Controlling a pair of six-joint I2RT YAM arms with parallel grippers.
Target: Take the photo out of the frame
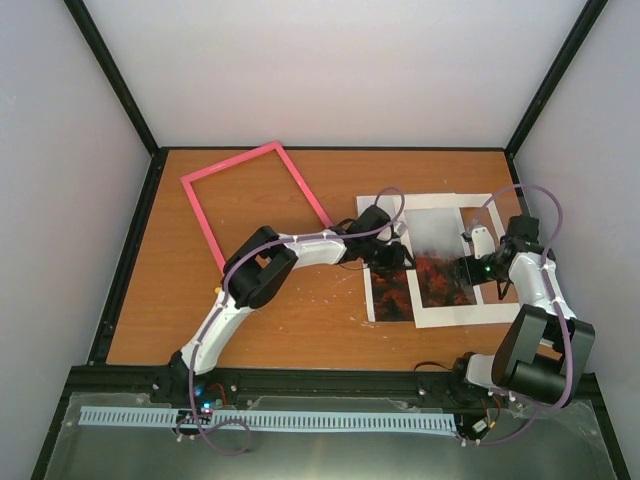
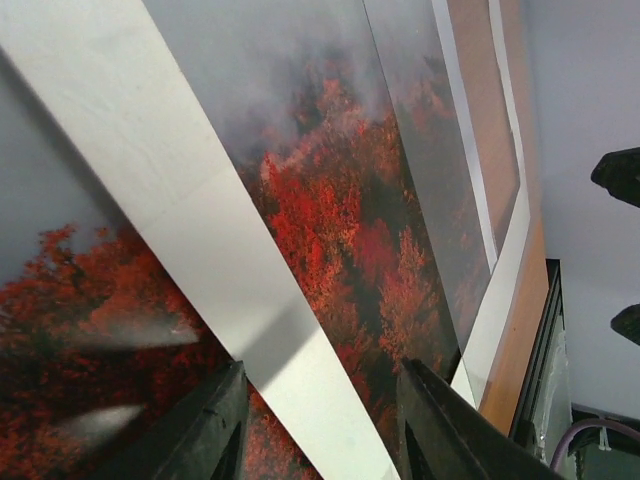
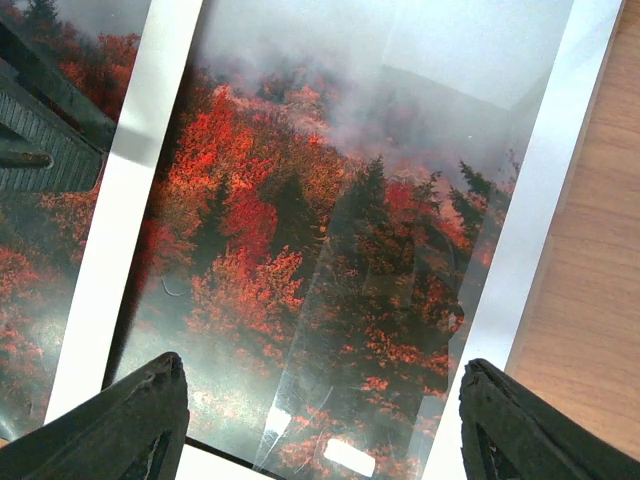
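The pink frame [image 1: 203, 225] lies empty on the wooden table at the back left. The photo [image 1: 440, 275], red-orange forest under misty sky, lies flat at centre right, outside the frame. A white sheet [image 1: 490, 215] lies with it, and one white strip [image 2: 200, 230] crosses the print. A clear glossy pane seems to cover the photo's right part [image 3: 420, 300]. My left gripper [image 1: 395, 262] is open, its jaws spread just above the white strip and photo [image 2: 330, 230]. My right gripper [image 1: 462, 270] is open over the photo's forest part [image 3: 280, 250]. Neither holds anything.
Bare wooden table [image 1: 300, 310] shows in front of and left of the photo. A small yellow-tipped object [image 1: 215, 285] lies by the left arm. Black rails edge the table, with white walls behind and at the sides.
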